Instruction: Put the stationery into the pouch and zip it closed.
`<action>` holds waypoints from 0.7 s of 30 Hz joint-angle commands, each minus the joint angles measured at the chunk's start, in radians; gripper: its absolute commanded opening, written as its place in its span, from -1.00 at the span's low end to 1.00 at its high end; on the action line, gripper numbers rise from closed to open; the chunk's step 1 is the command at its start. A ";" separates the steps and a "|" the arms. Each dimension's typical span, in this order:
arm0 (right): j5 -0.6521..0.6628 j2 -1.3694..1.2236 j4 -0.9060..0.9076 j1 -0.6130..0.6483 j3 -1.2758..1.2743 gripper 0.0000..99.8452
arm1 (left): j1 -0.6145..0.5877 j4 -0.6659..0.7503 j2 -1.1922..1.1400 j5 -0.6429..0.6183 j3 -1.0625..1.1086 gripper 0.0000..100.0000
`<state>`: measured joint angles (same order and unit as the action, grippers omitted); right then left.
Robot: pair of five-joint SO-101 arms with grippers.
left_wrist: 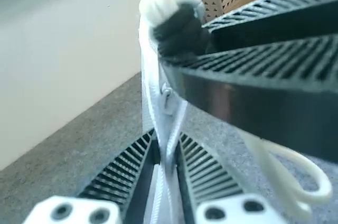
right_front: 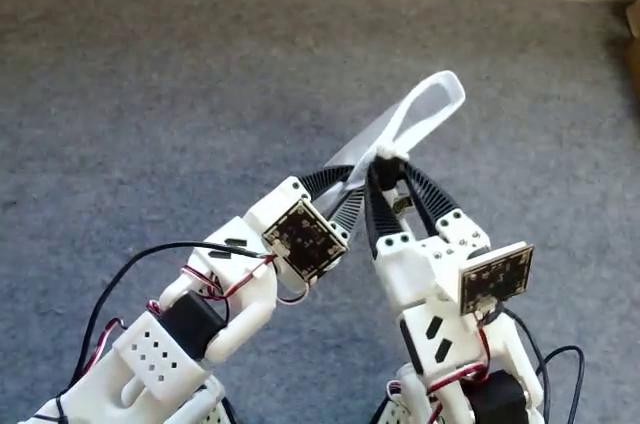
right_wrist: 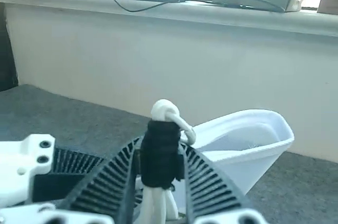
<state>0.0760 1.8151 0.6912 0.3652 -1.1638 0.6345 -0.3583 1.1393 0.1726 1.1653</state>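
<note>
The white pouch (right_front: 428,104) is held up above the grey, carpet-like tabletop (right_front: 140,84) between the two arms. The left tool (right_front: 347,187) is clamped on the pouch's near edge, with the fabric pinched flat between its ribbed black fingers (left_wrist: 127,174). Just beside it, the right tool (right_front: 388,166) is closed on a black wrapped grip topped by a white cord knot. Beyond both tools the pouch's mouth gapes open.
</note>
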 commanded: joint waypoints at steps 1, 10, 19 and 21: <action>-0.012 0.016 -0.104 -0.058 -0.008 -0.99 | -0.047 0.012 0.016 -0.009 -0.012 -0.99; -0.014 0.015 -0.205 -0.116 -0.059 -0.99 | -0.045 -0.052 0.018 0.046 -0.019 -0.99; -0.014 0.015 -0.225 -0.117 -0.059 -0.99 | -0.045 -0.064 0.018 0.048 -0.019 -0.99; -0.014 0.013 -0.246 -0.127 -0.062 -0.99 | -0.045 -0.078 0.018 0.048 -0.021 -0.99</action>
<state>0.0760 1.8151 0.5178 0.2946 -1.2482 0.6160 -0.3920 1.1531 0.2079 1.1607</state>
